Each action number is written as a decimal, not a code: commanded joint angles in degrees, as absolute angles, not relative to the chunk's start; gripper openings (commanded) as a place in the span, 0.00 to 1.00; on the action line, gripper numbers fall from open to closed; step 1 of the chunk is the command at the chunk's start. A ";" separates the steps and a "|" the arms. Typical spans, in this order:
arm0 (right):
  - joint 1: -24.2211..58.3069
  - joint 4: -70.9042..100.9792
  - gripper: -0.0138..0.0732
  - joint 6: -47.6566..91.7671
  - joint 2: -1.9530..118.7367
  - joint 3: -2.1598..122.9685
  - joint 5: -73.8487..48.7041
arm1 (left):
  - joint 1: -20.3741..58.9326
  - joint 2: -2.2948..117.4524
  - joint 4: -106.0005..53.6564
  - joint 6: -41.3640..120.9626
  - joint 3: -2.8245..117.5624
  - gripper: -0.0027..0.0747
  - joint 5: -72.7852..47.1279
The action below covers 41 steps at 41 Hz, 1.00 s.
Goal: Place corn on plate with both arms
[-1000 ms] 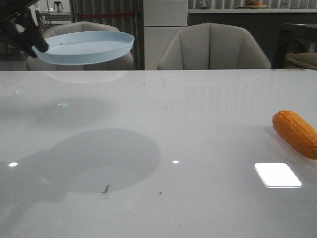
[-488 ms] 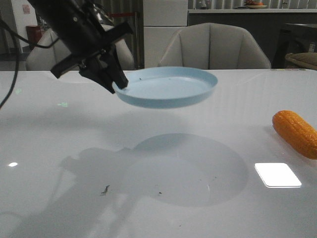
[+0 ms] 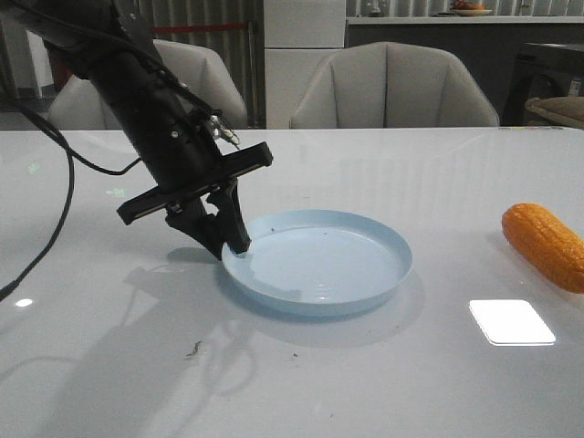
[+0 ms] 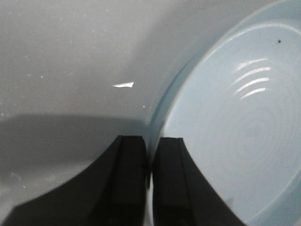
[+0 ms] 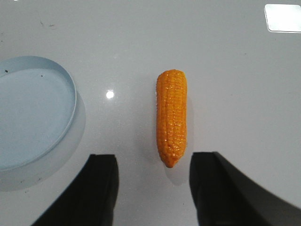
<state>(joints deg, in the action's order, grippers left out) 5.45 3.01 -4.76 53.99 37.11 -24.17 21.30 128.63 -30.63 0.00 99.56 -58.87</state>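
The pale blue plate rests on the white table near its middle. My left gripper is opening at the plate's left rim; the left wrist view shows the rim still between the two black fingers. The orange corn lies on the table at the far right. In the right wrist view the corn lies beyond my right gripper, which is open and empty above the table; the plate lies beside it. The right gripper is out of the front view.
A bright rectangular light reflection lies on the table in front of the corn. Small dark specks mark the table near the front. Two grey chairs stand behind the table's far edge.
My left arm has carried the plate from high at the far left to the right and down. The plate now rests on the table. The corn has not moved.
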 commanded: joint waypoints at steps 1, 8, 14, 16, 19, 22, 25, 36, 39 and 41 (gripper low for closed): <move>5.49 2.33 0.68 -4.95 53.47 38.97 -19.89 | 21.78 125.38 -30.26 -0.39 101.17 0.42 -59.10; 5.49 2.33 0.68 -4.95 53.47 38.97 -19.89 | 21.78 125.38 -30.14 -0.39 102.55 0.53 -61.50; 5.49 2.33 0.68 -4.95 53.47 38.97 -19.84 | 20.78 125.25 -28.14 -0.39 109.27 0.53 -66.07; 5.49 2.33 0.68 -4.95 53.47 38.97 -19.84 | 20.38 124.96 -28.01 -0.39 111.71 0.53 -66.83; 5.49 2.33 0.68 -4.95 53.47 38.97 -19.84 | 19.60 123.81 -26.63 -0.39 115.87 0.53 -66.73; 5.49 2.33 0.68 -4.95 53.47 38.97 -19.89 | 18.82 122.15 -23.88 -0.39 120.11 0.53 -66.60; 5.49 2.33 0.68 -4.95 53.47 38.97 -19.95 | 18.16 119.84 -18.65 -0.39 123.96 0.53 -67.22; 5.49 2.33 0.68 -4.95 53.47 38.97 -19.95 | 17.70 106.82 2.76 -1.20 126.36 0.53 -67.89; 5.49 2.33 0.68 -4.95 53.47 38.97 -19.95 | 17.70 102.97 4.86 -1.20 126.36 0.53 -65.97; 5.49 2.33 0.68 -4.95 53.47 38.97 -19.95 | 17.70 101.10 5.73 -1.33 126.36 0.53 -65.69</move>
<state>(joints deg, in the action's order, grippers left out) 5.45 3.01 -4.76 53.99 37.11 -24.07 17.72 107.82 3.61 -0.47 124.24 -69.56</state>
